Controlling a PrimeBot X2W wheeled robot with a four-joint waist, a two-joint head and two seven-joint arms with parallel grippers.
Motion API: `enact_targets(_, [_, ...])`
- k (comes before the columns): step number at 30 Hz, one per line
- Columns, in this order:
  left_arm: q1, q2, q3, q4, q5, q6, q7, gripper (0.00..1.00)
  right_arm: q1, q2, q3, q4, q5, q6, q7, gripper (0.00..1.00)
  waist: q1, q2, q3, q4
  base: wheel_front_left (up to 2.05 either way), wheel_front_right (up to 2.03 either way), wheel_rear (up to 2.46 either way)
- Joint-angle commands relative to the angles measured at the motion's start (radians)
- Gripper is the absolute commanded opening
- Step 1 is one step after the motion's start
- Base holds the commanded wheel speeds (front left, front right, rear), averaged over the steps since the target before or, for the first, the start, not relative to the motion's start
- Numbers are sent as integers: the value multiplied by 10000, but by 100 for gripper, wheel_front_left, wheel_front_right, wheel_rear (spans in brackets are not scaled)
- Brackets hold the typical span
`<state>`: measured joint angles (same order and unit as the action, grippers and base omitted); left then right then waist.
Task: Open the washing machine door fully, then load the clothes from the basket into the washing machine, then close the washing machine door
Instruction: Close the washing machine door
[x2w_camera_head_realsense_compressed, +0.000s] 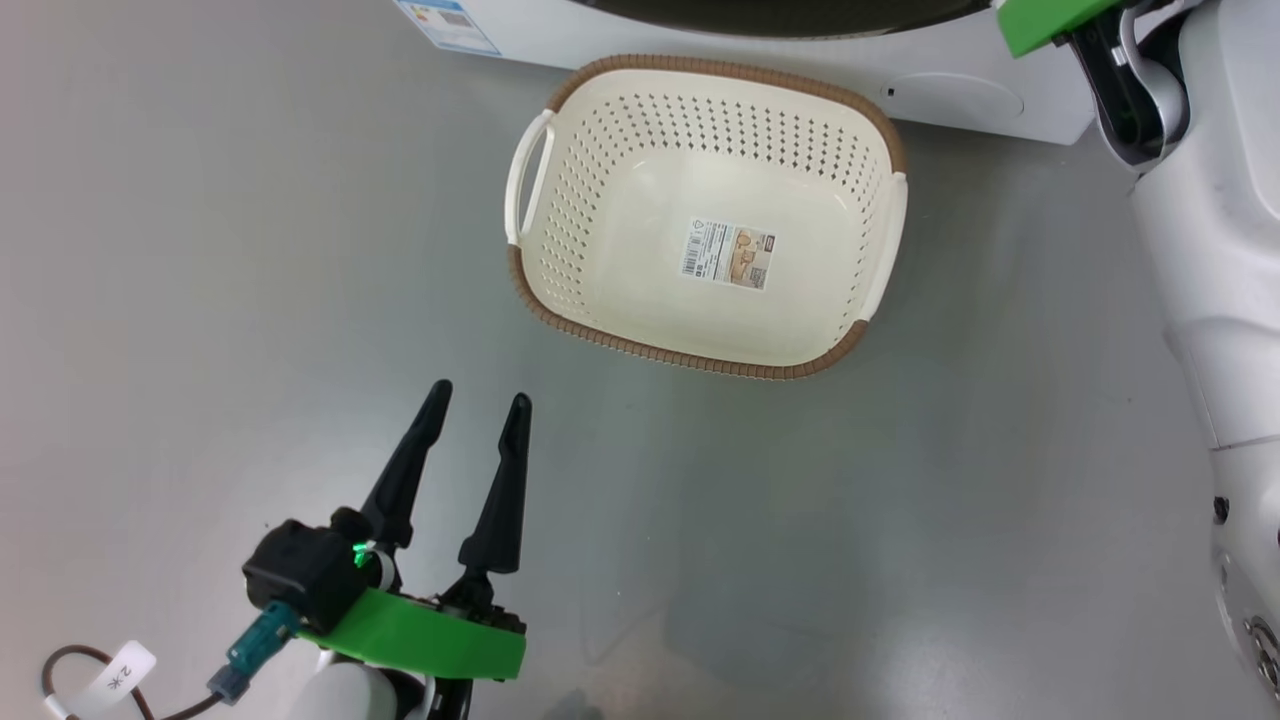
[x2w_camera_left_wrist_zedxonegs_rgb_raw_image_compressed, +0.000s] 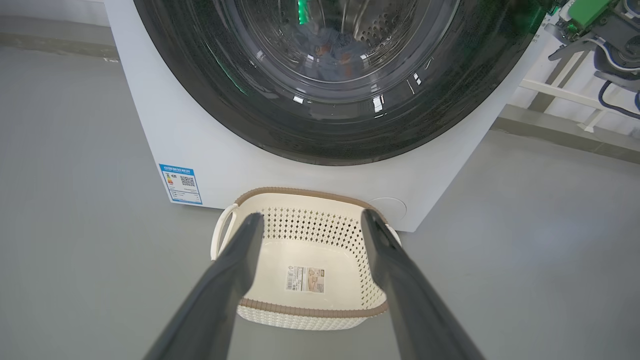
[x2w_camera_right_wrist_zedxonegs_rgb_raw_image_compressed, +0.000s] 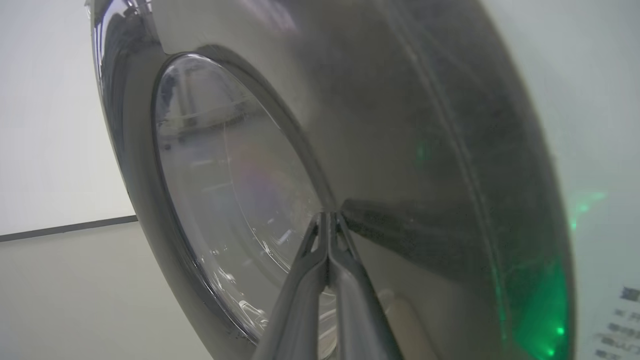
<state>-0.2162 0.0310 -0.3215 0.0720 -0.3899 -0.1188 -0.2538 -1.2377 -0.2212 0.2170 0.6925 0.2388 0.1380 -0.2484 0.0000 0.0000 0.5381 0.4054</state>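
Note:
The basket (x2w_camera_head_realsense_compressed: 700, 363) stands empty on the floor in front of the washing machine (x2w_camera_head_realsense_compressed: 580, 35), with only its label sticker inside. The washing machine door (x2w_camera_left_wrist_zedxonegs_rgb_raw_image_compressed: 450, 100) lies against the machine's front. Light blue clothes (x2w_camera_left_wrist_zedxonegs_rgb_raw_image_compressed: 330, 50) show dimly through its glass. My left gripper (x2w_camera_head_realsense_compressed: 478, 392) hovers open with nothing between its fingers, short of the basket (x2w_camera_left_wrist_zedxonegs_rgb_raw_image_compressed: 310, 307) and pointing at it. My right gripper (x2w_camera_right_wrist_zedxonegs_rgb_raw_image_compressed: 327, 215) is shut, and its tips rest on the door's black rim (x2w_camera_right_wrist_zedxonegs_rgb_raw_image_compressed: 425, 125), beside the glass window (x2w_camera_right_wrist_zedxonegs_rgb_raw_image_compressed: 225, 175). It holds nothing.
Grey floor (x2w_camera_head_realsense_compressed: 200, 300) spreads to the left of and in front of the basket. My right arm's wrist (x2w_camera_head_realsense_compressed: 1130, 80) reaches up beside the machine's right corner. A blue energy sticker (x2w_camera_left_wrist_zedxonegs_rgb_raw_image_compressed: 180, 183) and a round lower hatch (x2w_camera_head_realsense_compressed: 955, 98) mark the machine's base. A white frame (x2w_camera_left_wrist_zedxonegs_rgb_raw_image_compressed: 560, 90) stands at the right.

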Motion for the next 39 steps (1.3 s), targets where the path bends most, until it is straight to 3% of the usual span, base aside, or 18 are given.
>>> enact_targets(1, [-144,193,272,-219,-55,-16,-80,100,-367,171,-95,-109,-21,-73,-33,0,0,0,60,17,0,0,0])
enact_targets(9, [-172,193,313,-181,-45,-14,-80,100,-502,289,37,123,72,-73,-101,0,0,0,11,-123,0,0,0])
enact_targets(18, [-107,193,711,-142,126,-8,-80,100,743,303,1046,-321,1067,-73,-128,0,0,0,-545,-590,0,0,0])
enact_targets(27, [171,193,1253,-96,550,-36,-80,100,2896,62,1518,-1637,1970,-73,-132,0,0,0,-1453,-1175,0,0,0])
enact_targets(34, [589,192,1923,-79,872,-56,-80,100,4944,163,1317,-2308,2094,-73,-132,0,0,0,-2249,-1704,0,0,0])
enact_targets(35, [652,192,2021,-74,905,-58,-80,100,5202,184,1290,-2384,2084,-73,-133,9,0,0,-2345,-1786,0,0,0])
enact_targets(37, [760,192,2199,-57,974,-61,-80,100,5671,236,1126,-2568,2039,-73,-133,63,0,0,-2531,-1943,0,0,0])
enact_targets(38, [802,192,2285,-65,1001,-62,-80,100,5896,280,1012,-2684,2027,-73,-133,99,0,0,-2624,-2016,0,0,0])
enact_targets(39, [847,192,2372,-76,1019,-64,-80,100,6123,331,896,-2792,2027,-73,-133,100,0,0,-2721,-2093,0,0,0])
